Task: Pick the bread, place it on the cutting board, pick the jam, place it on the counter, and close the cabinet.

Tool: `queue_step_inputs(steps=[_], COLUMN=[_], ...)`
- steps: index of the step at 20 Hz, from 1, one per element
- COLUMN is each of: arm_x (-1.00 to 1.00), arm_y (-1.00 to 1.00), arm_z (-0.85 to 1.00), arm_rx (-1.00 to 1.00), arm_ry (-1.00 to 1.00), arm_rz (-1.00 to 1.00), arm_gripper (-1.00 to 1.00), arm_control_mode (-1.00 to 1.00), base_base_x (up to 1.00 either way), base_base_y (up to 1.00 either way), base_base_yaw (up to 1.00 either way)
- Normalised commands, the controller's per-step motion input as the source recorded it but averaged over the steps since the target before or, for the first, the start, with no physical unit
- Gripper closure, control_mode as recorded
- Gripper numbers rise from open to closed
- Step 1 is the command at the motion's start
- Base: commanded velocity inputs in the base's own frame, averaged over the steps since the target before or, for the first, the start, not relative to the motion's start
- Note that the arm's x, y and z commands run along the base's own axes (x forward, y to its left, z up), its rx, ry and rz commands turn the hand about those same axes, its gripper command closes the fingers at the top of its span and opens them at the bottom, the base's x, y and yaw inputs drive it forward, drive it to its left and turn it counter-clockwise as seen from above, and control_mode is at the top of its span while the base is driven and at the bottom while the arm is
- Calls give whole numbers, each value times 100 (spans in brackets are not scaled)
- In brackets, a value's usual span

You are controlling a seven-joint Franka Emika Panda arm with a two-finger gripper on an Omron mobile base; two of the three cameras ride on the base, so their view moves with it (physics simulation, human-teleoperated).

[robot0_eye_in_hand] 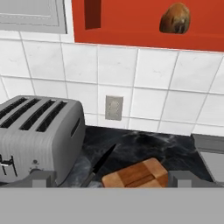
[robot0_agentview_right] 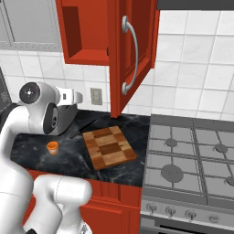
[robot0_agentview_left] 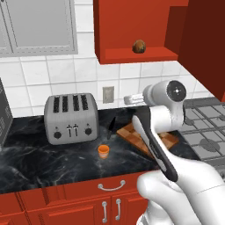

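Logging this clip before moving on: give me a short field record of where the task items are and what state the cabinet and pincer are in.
bread: small round brown loaf on the shelf inside the red wall cabinet
jam: tiny orange jar upright on the black marble counter, in front of the silver four-slot toaster
cutting board: checkered wooden board, nothing on it
cabinet door: open
pincer: holds nothing; opening unclear

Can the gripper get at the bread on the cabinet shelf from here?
Probably yes. The cabinet door is swung wide open and the bread sits alone at the shelf's front edge, nothing in front of it. The gripper sits well below and must rise.
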Motion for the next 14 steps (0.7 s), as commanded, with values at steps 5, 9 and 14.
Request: queue_step_inputs(steps=[5,9,14], arm_x=[0,-1,0], arm_y=[-20,-19,-10], arm_z=[26,21,19], arm_rx=[0,1,0], arm_ry=[3,4,3], arm_rz=[0,0,0], arm_gripper=[-100,-100,-100], arm_control_mode=[-100,-100,-100], base_base_x=[0,0,0], base_base_y=[0,0,0], base_base_yaw=[0,0,0])
